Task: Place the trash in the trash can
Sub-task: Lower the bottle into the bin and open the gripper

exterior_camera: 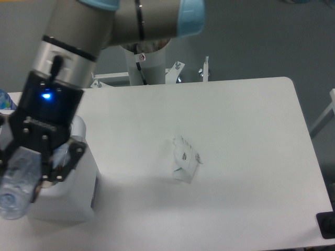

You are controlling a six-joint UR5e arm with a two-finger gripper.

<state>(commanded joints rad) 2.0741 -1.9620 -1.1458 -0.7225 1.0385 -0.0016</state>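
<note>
1. Nearest the lens, the clear plastic bottle [14,183] is lying slanted at the lower left, its near end pointing down toward the frame's bottom-left corner; no cap is showing from this angle.
2. Black gripper [26,175] is hanging directly over the left edge of the scene, fingers [63,162] pinching the bottle from either side, so the jaws are closing on the bottle's body.
3. A blue light is glowing on the gripper's black housing; above it the silver wrist of the arm [78,31] is running up to a pale blue joint cap at the top.
4. White trash can [73,196] is sitting beneath and just right of the gripper, on the table's left side; most of its rim is being hidden by the gripper and bottle. A darker panel is showing on its right wall.
5. Bottle is hovering over the can's left part, partly overhanging its outer edge; whether it is touching the rim cannot be told.
6. Small white paper packet [186,159] is lying crumpled on the white table [251,130], near the middle, well apart from the can.
</note>
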